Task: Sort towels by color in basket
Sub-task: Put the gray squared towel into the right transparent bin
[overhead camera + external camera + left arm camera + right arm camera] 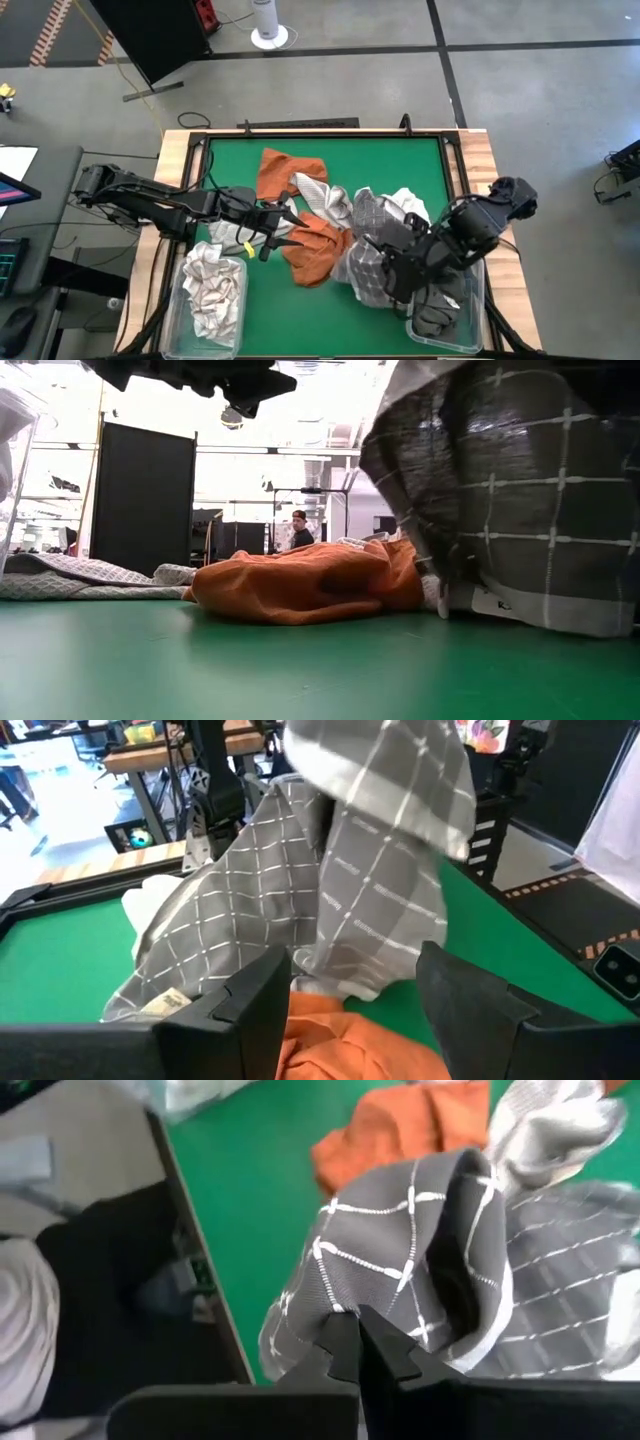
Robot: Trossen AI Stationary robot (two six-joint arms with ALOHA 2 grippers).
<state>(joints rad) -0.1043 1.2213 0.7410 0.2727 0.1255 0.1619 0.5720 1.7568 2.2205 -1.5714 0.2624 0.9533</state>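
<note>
The green worktop (330,160) carries a heap of towels at its middle: two rust orange towels (300,220), with grey checked towels (375,225) to their right. A clear bin (232,310) at the near left corner holds a white-and-grey checked towel (212,290); another bin (455,335) at the near right holds dark cloth. The right pincer (358,1342) is clamped on a dark grey checked towel (400,1270), lifted above the worktop. The left pincer (272,235) hangs with its fingers apart over the orange towels, gripping nothing
</note>
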